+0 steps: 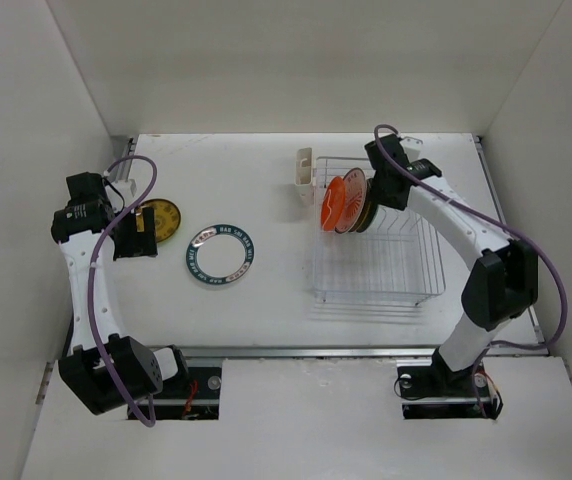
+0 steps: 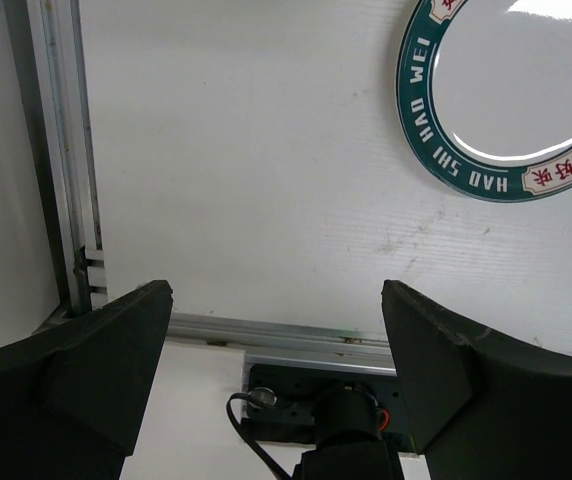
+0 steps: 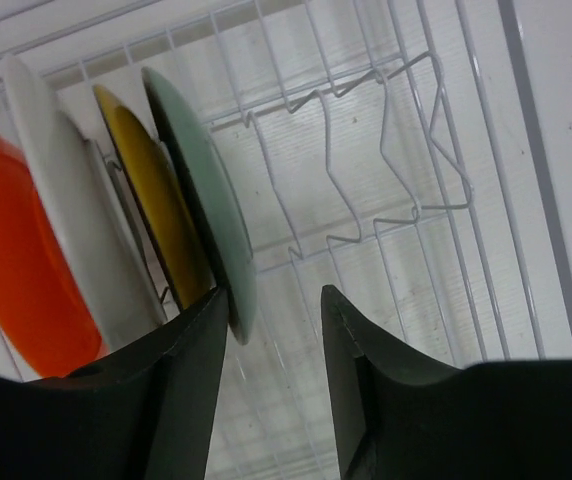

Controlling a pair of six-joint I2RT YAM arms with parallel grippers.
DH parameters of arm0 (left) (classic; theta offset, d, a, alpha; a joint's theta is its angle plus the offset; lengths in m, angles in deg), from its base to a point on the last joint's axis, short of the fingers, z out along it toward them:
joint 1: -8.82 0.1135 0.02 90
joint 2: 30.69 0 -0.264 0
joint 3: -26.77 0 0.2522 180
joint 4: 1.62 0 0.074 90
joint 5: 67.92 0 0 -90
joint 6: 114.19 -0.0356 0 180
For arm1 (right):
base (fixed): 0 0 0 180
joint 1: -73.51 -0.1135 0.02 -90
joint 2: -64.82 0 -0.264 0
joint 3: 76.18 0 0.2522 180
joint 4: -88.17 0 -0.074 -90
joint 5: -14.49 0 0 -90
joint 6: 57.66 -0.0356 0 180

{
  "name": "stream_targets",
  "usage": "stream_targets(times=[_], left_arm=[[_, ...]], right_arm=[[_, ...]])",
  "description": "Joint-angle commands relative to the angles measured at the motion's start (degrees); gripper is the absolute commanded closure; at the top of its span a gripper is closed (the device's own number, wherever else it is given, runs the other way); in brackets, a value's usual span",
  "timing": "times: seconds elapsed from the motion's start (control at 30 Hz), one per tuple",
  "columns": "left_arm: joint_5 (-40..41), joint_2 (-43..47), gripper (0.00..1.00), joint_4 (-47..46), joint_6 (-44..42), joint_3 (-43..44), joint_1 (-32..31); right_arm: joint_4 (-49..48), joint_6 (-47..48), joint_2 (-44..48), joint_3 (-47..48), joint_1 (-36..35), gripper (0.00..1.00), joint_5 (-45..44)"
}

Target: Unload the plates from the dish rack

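White table (image 1: 256, 310), white walls. Right gripper (image 3: 276, 320) inside dish rack (image 1: 386, 262), jaws apart, green plate (image 3: 204, 190) rim just inside left finger, likely lined up for upright pinch. Orange plate (image 3: 26, 250) stands farther left. Left gripper (image 2: 276, 300) spread, empty. Teal-rimmed plate (image 2: 444, 158) ahead-right, already flat on table.

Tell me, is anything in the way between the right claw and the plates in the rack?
Nothing visible is. The right gripper, jaws open, is at the green plate, the nearest in the row, whose rim pokes just between the jaws. The yellow plate, white plate and orange plate stand behind it in the dish rack.
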State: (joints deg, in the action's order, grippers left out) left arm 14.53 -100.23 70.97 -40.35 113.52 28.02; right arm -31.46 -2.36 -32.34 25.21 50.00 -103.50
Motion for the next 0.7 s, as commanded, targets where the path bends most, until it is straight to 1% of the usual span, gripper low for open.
stream_targets(times=[0.0,0.03,0.1,0.23,0.33,0.4,0.47,0.53,0.57,0.6,0.67], left_arm=[[-0.45,1.69,0.16,1.2,-0.8,0.84,-0.13],[-0.45,1.69,0.16,1.2,-0.8,0.84,-0.13],[-0.45,1.69,0.16,1.2,-0.8,0.31,-0.13],[-0.45,1.16,0.16,1.2,-0.8,0.31,-0.13],[-0.45,1.16,0.16,1.2,-0.8,0.31,-0.13],[-0.45,1.16,0.16,1.2,-0.8,0.31,-0.13],[0.08,1.16,0.16,1.2,-0.8,0.83,-0.13],[0.08,1.16,0.16,1.81,-0.8,0.84,-0.13],[0.08,1.16,0.16,1.82,-0.8,0.84,-0.13],[0.08,1.16,0.16,1.82,-0.8,1.36,-0.13],[0.08,0.64,0.16,1.82,-0.8,1.36,-0.13]], right_arm=[[-2.23,-0.19,1.19,0.96,0.66,0.53,-0.75],[-2.83,-0.19,1.19,0.96,0.66,0.55,-0.75],[-4.42,-0.19,1.19,0.17,0.66,0.56,0.03],[-6.53,0.33,-1.53,-1.59,1.7,0.56,3.63],[-7.4,0.33,-3.38,-2.12,1.71,0.56,4.17],[-8.55,0.33,-4.08,-3.34,1.71,0.59,5.31],[-8.55,-0.28,-4.08,-3.35,2.24,0.7,5.31],[-8.03,-0.8,-2.95,-3.35,2.24,0.83,4.53],[-8.03,-0.81,-2.07,-3.35,2.24,0.96,4.52],[-8.03,-0.81,-1.11,-3.35,2.24,1.0,3.13],[-6.63,-0.81,1.97,-2.48,2.24,1.0,1.63]])
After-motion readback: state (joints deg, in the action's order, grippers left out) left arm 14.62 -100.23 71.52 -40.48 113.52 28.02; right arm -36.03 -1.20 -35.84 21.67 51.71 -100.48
